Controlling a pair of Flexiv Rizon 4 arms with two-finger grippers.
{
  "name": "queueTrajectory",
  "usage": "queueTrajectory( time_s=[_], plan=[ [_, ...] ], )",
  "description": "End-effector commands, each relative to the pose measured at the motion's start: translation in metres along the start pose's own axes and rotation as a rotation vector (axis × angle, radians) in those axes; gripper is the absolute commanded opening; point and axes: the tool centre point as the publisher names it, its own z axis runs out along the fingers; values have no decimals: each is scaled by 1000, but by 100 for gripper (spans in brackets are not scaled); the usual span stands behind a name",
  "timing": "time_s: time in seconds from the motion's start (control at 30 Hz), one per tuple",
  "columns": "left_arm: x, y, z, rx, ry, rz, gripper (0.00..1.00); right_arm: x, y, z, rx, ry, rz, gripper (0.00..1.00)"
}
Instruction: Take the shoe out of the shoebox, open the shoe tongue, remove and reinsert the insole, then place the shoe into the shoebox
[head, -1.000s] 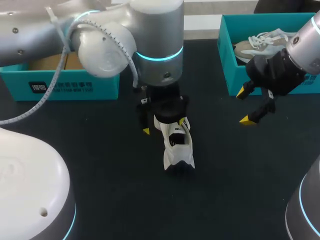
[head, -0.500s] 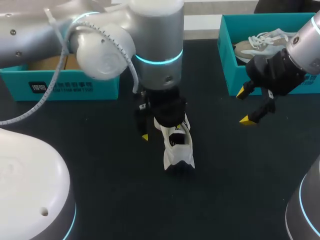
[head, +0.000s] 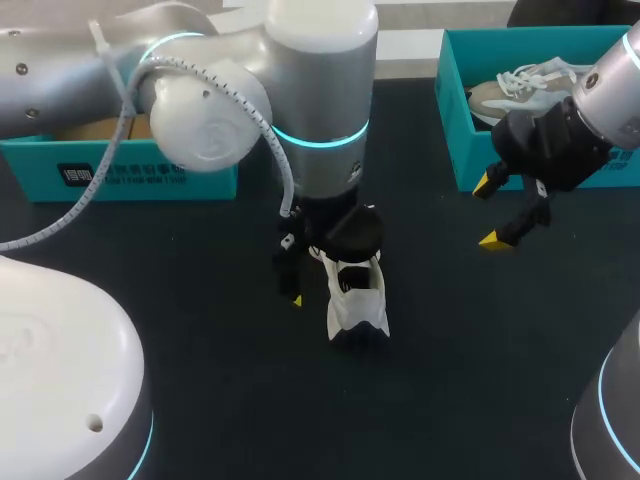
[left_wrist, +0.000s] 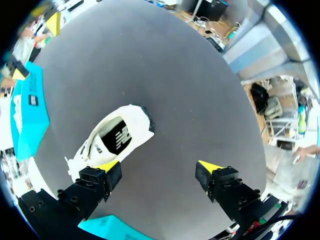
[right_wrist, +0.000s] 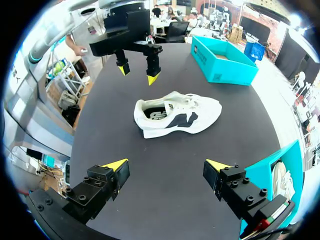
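Observation:
A white shoe (head: 357, 303) with dark side marks lies on the black table (head: 200, 330), heel towards the front; its printed insole (left_wrist: 118, 140) shows through the opening. My left gripper (head: 322, 285) hangs open just above the shoe's lace end. In the left wrist view one yellow fingertip (left_wrist: 108, 166) sits over the laces of the shoe (left_wrist: 112, 142), the other over bare table. My right gripper (head: 505, 210) hovers open to the right, apart from the shoe (right_wrist: 175, 115), in front of a teal box. The right wrist view shows my left gripper (right_wrist: 137, 75) beyond the heel.
An open teal shoebox (head: 120, 165) with a brown paper lining stands at the back left. At the back right a second teal box (head: 455, 110) holds another light shoe (head: 515, 85). My arms' white bases fill the front corners.
My left gripper has turned and moved a little towards the front, closer over the shoe's lace end. The shoe and my right arm have not moved.

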Motion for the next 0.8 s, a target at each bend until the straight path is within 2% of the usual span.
queueTrajectory(
  time_s=[0.03, 0.7, 0.8],
  plan=[
    [-4, -2, 1, 6, 53, -283, 100, 0, 0, 1, 3, -1, 1, 100],
    [-4, -2, 1, 6, 53, -283, 100, 0, 0, 1, 3, -1, 1, 100],
    [1, -14, 9, -32, 29, -286, 100, 0, 0, 1, 3, -1, 1, 100]
  ],
)
